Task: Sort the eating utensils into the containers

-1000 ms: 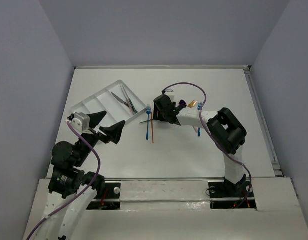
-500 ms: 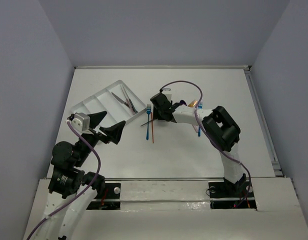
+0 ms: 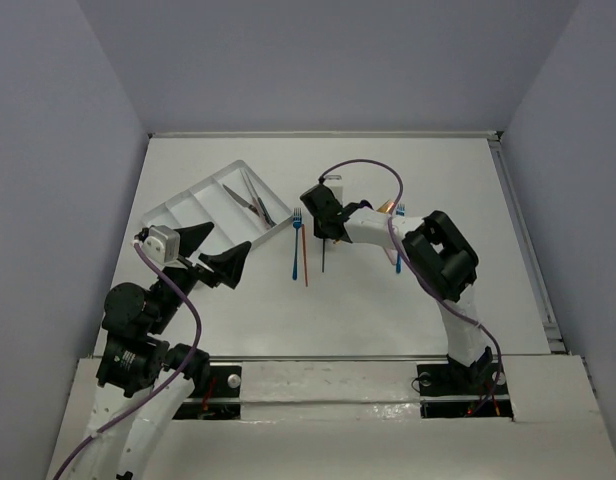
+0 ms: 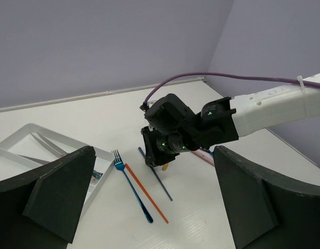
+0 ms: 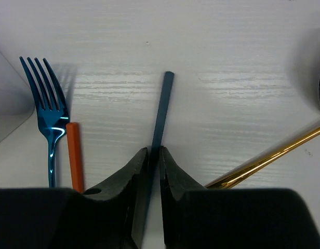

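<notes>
My right gripper [image 5: 154, 151] is shut on the thin handle of a dark blue utensil [image 5: 162, 111], low over the table. From above, this utensil [image 3: 323, 255] points toward the near edge under the right gripper [image 3: 326, 228]. Just left of it lie a blue fork [image 3: 296, 245] and an orange utensil [image 3: 304, 258], side by side. A gold utensil [image 5: 269, 158] lies to the right. The white tray [image 3: 178, 205] sits at the far left with silver utensils [image 3: 250, 195] in one compartment. My left gripper [image 3: 213, 250] hovers open near the tray's near corner, holding nothing.
Another blue fork [image 3: 398, 212] and a pink utensil [image 4: 204, 154] lie partly under the right arm. The right arm's purple cable [image 3: 363, 170] loops above the gripper. A raised rail [image 3: 518, 230] runs along the table's right edge.
The right jaws have closed onto the dark blue utensil. That utensil has swung from lying slantwise to pointing toward the near edge. The left arm has not moved.
</notes>
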